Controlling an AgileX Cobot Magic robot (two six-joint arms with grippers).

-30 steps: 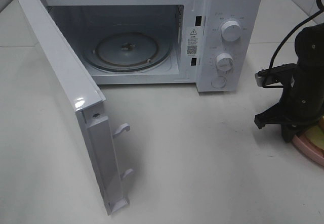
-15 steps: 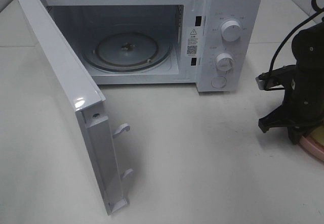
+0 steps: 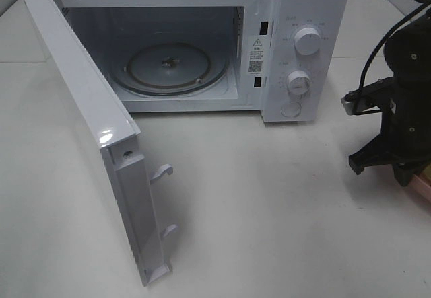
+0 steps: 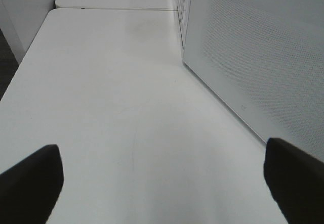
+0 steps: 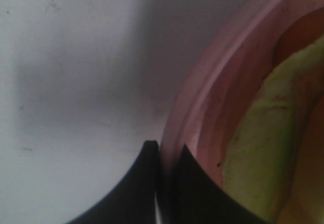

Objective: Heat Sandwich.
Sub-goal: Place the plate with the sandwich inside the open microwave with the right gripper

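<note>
In the right wrist view the sandwich [image 5: 255,148] shows pale green filling and orange crust, and it lies on a round pink plate [image 5: 202,102]. My right gripper [image 5: 164,150] is shut on the plate's rim, one dark finger on each side of it. From the high camera the right gripper [image 3: 406,175] is low at the far right edge. Only a sliver of the plate [image 3: 425,189] shows there, and the arm hides the sandwich. My left gripper [image 4: 164,183] is open over bare table.
The white microwave [image 3: 303,15] stands at the back with its door [image 3: 87,123] swung wide toward the front left and its glass turntable [image 3: 168,66] bare. Its perforated white panel [image 4: 253,57] fills one side of the left wrist view. The right arm's cable [image 3: 377,49] loops above it.
The right arm has shifted to the right and drawn the pink plate with it, nearly out of the high view. Its jaws have closed the last bit on the rim. The left gripper has not moved.
</note>
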